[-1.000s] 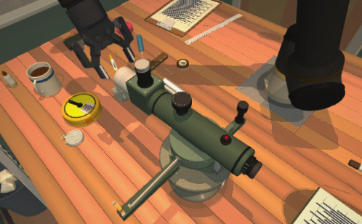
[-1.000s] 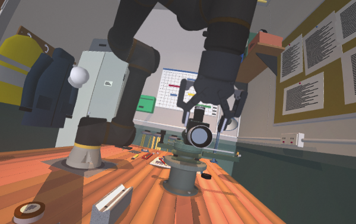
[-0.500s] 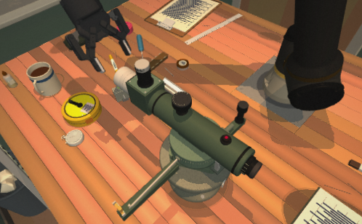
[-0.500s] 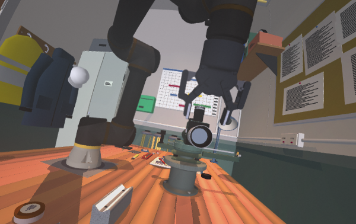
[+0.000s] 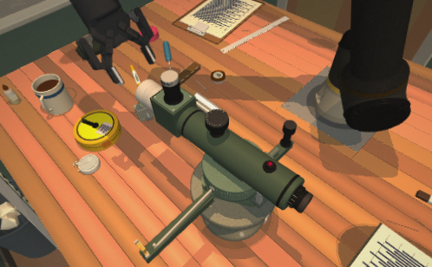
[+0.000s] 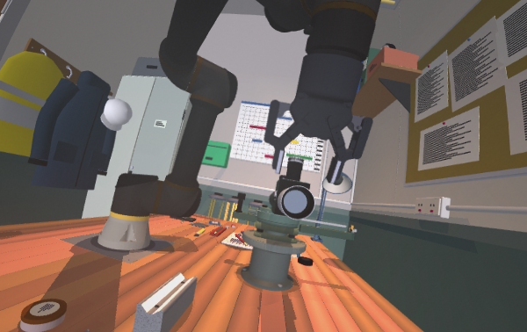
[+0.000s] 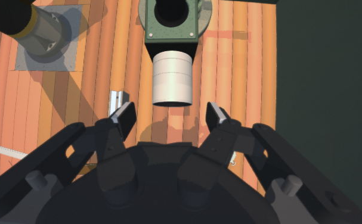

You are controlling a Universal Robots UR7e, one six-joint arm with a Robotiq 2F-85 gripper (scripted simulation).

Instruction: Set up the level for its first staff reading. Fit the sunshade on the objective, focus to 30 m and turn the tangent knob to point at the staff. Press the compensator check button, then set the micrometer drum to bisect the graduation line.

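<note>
The cream sunshade sits on the objective end of the green level, and my open, empty gripper hovers just beyond and above its rim. In the side camera the gripper is up and to the left of the sunshade. On the level's body I see the black drum standing on the square housing, the ribbed focus knob, the small knob on its arm, and the red button. The eyepiece points away from me.
The table's edge runs close beside the gripper. On the table nearby lie a mug, a yellow tape tin, a blue screwdriver and a small marker. My arm's base stands right of the level.
</note>
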